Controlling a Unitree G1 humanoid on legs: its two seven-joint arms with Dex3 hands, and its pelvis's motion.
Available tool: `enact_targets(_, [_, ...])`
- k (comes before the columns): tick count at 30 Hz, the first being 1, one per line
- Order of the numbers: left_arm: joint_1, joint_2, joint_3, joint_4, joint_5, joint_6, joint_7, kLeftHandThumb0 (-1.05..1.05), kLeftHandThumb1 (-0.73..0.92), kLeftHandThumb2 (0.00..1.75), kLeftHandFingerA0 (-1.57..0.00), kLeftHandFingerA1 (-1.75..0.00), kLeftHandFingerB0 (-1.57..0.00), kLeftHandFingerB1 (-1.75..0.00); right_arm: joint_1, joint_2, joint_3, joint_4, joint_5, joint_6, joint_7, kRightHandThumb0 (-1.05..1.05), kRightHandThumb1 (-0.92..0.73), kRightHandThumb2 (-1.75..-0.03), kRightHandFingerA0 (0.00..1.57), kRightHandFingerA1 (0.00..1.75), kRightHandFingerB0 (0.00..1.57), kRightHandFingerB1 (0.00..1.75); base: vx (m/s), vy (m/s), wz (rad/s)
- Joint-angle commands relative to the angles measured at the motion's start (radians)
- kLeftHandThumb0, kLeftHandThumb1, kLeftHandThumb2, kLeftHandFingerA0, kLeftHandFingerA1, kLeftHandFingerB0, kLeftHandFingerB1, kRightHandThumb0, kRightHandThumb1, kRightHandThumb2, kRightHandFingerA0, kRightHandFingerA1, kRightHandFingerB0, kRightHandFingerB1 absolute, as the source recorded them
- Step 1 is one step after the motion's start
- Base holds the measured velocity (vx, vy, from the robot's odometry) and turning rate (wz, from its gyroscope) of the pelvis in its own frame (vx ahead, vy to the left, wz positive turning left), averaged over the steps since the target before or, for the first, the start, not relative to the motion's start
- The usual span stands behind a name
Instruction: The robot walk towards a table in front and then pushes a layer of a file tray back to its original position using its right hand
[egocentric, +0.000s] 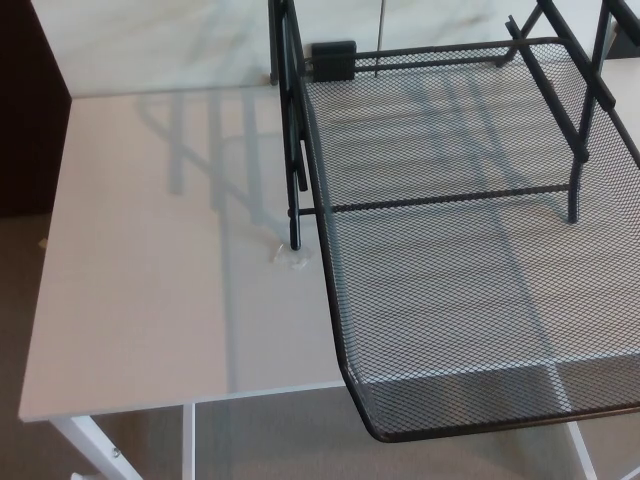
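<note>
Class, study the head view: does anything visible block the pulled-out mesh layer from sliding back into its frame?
Nothing visible does. The mesh layer holds nothing and overhangs the table edge; the black frame behind it looks unobstructed. Neither hand shows.

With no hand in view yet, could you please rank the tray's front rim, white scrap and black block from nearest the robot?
1. Front rim: overhanging the table edge.
2. White scrap: by the frame leg.
3. Black block: at the back.
</note>
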Motion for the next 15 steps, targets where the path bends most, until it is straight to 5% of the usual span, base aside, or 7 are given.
enact_targets(1, [0.001,0.028,0.021,0.021,-0.02,-0.061,-0.029,-0.24,0.69,0.6,-0.52,-0.43,-0.45,-0.4,0.133,-0.037,-0.097,-0.191,0.279,-0.121,0.095,-0.48,-0.64,-0.6,0.65,0.42,0.57,0.38,0.0,0.0,0.0])
enact_targets(9, [0.012,0.037,0.014,0.025,-0.001,-0.088,-0.03,-0.24,0.69,0.6,-0.52,-0.42,-0.46,-0.39,0.147,0.002,-0.155,-0.283,0.292,-0.23,0.121,-0.47,-0.66,-0.6,0.66,0.43,0.58,0.39,0.0,0.0,0.0])
enact_targets(15, [0.011,0.035,0.011,0.029,-0.005,-0.09,-0.032,-0.24,0.7,0.6,-0.52,-0.42,-0.46,-0.39,0.062,-0.012,-0.179,-0.332,0.359,-0.17,0.138,-0.46,-0.66,-0.58,0.62,0.42,0.53,0.37,0.0,0.0,0.0])
